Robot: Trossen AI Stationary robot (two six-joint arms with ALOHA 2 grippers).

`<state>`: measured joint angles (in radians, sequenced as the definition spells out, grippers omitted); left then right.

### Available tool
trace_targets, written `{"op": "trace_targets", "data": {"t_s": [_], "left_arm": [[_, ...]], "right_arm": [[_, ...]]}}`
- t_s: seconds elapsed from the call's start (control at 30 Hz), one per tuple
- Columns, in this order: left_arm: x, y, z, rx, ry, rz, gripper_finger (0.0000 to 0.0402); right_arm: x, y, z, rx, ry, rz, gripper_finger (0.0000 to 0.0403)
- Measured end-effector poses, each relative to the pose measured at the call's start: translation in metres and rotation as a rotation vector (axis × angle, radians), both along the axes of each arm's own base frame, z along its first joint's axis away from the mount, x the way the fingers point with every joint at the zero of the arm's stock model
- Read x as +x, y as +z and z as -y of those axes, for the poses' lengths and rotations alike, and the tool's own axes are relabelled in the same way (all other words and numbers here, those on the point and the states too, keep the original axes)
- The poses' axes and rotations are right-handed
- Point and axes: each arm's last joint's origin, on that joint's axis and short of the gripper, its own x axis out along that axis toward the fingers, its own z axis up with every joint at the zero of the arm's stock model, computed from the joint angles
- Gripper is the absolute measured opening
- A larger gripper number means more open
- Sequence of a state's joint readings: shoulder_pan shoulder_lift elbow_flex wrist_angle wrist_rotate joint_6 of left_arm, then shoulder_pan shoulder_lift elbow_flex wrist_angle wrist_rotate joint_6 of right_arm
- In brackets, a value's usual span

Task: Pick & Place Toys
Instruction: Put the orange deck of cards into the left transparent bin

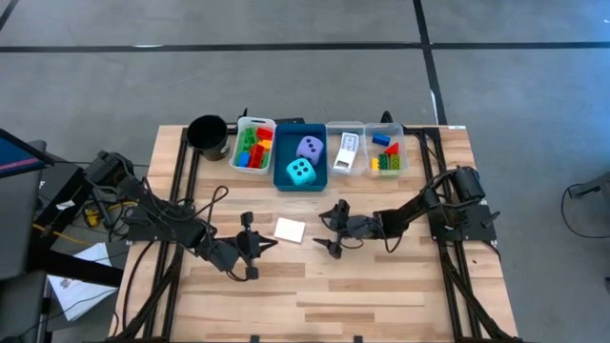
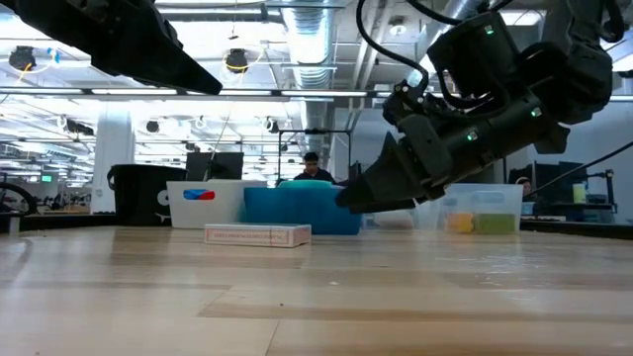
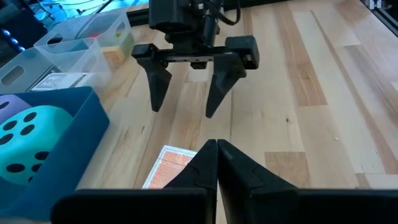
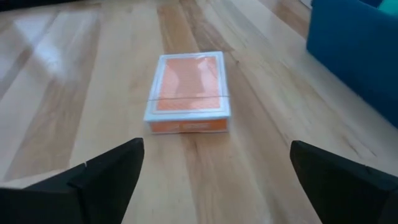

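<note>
Card pack [image 4: 188, 92] flat on worktop [image 1: 381, 286] between wide-spread right hand [image 1: 334, 229] and pinched-together, empty left hand [image 1: 250, 246]; blue tray [image 1: 286, 176] near, nothing between.

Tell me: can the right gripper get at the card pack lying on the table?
Probably yes. The right gripper is open, facing the card pack, bare wood between them. The left gripper, shut, sits on the pack's other side.
</note>
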<state>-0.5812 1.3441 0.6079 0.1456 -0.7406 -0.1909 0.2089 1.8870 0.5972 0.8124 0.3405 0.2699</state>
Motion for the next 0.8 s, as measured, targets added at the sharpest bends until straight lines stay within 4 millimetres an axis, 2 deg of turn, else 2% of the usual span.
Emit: {"op": "trace_targets", "data": {"t_s": [0.2, 0.37, 0.47, 0.8], "left_arm": [[0.0, 0.0, 0.0, 0.0, 0.0, 0.0, 0.0], [0.0, 0.0, 0.0, -0.001, -0.001, 0.0, 0.0], [0.0, 0.0, 0.0, -0.014, 0.002, 0.003, 0.0], [0.0, 0.0, 0.0, -0.029, 0.009, 0.006, 0.0]], "right_arm": [[0.009, 0.005, -0.003, -0.011, 0.012, -0.013, 0.0399], [0.022, 0.012, -0.012, -0.084, 0.031, -0.107, 0.0399], [0.024, 0.012, -0.014, -0.124, -0.002, -0.147, 0.0399], [0.026, 0.013, -0.011, -0.098, 0.003, -0.129, 0.0399]]}}
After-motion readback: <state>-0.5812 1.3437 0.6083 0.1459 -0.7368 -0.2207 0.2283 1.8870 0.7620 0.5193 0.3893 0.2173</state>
